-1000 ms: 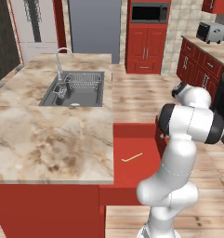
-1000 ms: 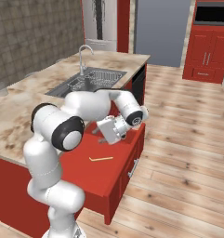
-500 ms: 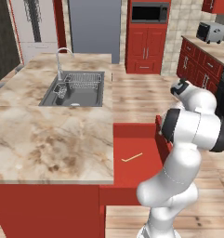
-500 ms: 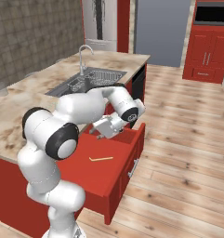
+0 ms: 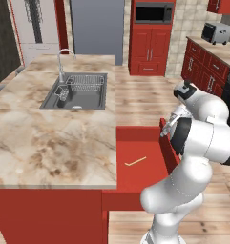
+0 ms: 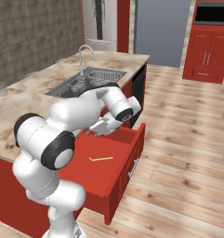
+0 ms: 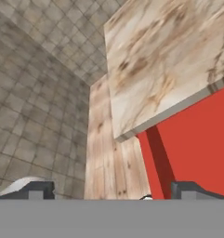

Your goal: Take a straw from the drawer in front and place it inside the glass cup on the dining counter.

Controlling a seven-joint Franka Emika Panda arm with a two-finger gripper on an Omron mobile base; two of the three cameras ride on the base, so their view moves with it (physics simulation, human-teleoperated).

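The thin pale yellow-tan straw lies unmoved mid-floor in the open red drawer; the spread-fingered gripper has swung over its back edge.

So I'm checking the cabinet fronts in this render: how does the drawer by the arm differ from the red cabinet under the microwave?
The drawer is pulled open, low against the dining counter; the red cabinet stands shut against the far wall. The drawer is wide and shallow, with the straw lying on its floor; the cabinet is tall, with two upright doors. Both are the same red.
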